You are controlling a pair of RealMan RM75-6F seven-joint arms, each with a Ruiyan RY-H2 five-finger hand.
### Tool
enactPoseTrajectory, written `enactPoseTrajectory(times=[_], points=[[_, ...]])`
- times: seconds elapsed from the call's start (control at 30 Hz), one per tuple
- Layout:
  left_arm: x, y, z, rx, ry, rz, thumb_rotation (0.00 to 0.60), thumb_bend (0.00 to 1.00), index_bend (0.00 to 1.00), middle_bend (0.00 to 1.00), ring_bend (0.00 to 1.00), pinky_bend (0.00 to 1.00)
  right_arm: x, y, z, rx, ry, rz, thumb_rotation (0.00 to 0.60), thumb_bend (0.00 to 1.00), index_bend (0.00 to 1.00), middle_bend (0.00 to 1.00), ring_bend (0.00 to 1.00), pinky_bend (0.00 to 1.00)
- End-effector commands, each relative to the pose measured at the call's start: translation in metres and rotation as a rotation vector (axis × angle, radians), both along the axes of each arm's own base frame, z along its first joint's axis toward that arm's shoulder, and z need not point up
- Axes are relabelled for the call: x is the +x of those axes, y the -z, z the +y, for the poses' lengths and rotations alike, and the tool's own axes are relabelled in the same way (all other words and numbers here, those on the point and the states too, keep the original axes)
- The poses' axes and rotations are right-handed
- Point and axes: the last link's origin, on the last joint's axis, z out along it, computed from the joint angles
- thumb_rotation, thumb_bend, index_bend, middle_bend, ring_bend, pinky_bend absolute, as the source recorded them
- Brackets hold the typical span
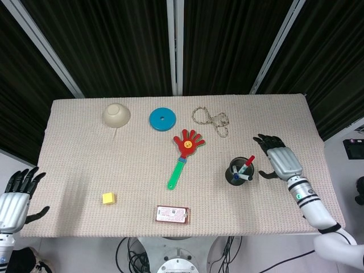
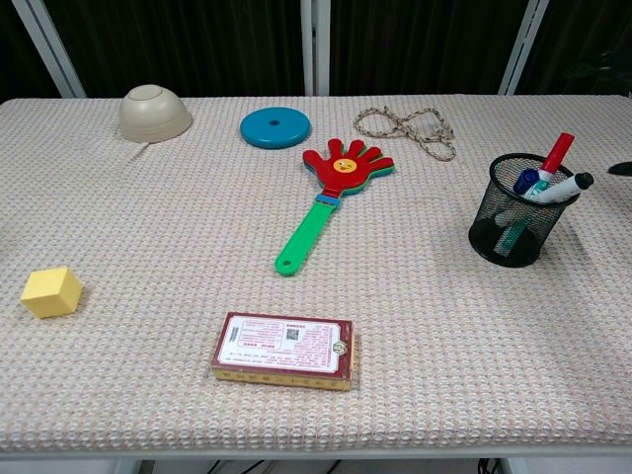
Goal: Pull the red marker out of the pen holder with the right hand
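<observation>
A black mesh pen holder [image 1: 239,170] [image 2: 518,213] stands on the right part of the table. The red marker [image 1: 248,161] [image 2: 558,154] leans out of its top toward the right, beside two other markers. My right hand [image 1: 278,158] hovers over the table just right of the holder, fingers spread, holding nothing and apart from it. In the chest view only a dark fingertip [image 2: 622,168] shows at the right edge. My left hand [image 1: 16,196] hangs off the table's left front corner, fingers apart and empty.
Also on the woven cloth: a beige bowl [image 1: 116,115], a blue disc [image 1: 162,119], a rope loop [image 1: 211,120], a toy hand clapper [image 1: 183,154], a yellow cube [image 1: 108,198] and a flat card box [image 1: 172,214].
</observation>
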Motion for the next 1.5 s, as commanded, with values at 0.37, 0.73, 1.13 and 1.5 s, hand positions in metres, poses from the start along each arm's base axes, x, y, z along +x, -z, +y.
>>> enactPoseTrajectory(times=[0.37, 0.73, 1.13, 1.5], points=[[-0.007, -0.007, 0.0, 0.012, -0.021, -0.003, 0.6, 0.16, 0.14, 0.04, 0.0, 0.06, 0.017, 0.028, -0.016, 0.033, 0.002, 0.014, 0.6, 0.18, 0.18, 0.0, 0.0, 0.0], [-0.007, -0.006, 0.001, 0.01, -0.02, -0.004, 0.6, 0.16, 0.14, 0.04, 0.0, 0.06, 0.012, 0.021, -0.013, 0.015, 0.007, 0.003, 0.6, 0.18, 0.29, 0.0, 0.0, 0.0], [-0.006, -0.005, 0.001, 0.003, -0.026, -0.009, 0.6, 0.16, 0.14, 0.04, 0.0, 0.06, 0.011, 0.023, -0.014, 0.02, 0.002, 0.011, 0.6, 0.19, 0.41, 0.0, 0.0, 0.0], [-0.009, -0.006, 0.0, 0.004, -0.034, -0.013, 0.6, 0.16, 0.14, 0.04, 0.0, 0.06, 0.008, 0.023, -0.014, 0.02, 0.01, 0.027, 0.6, 0.2, 0.47, 0.0, 0.0, 0.0]])
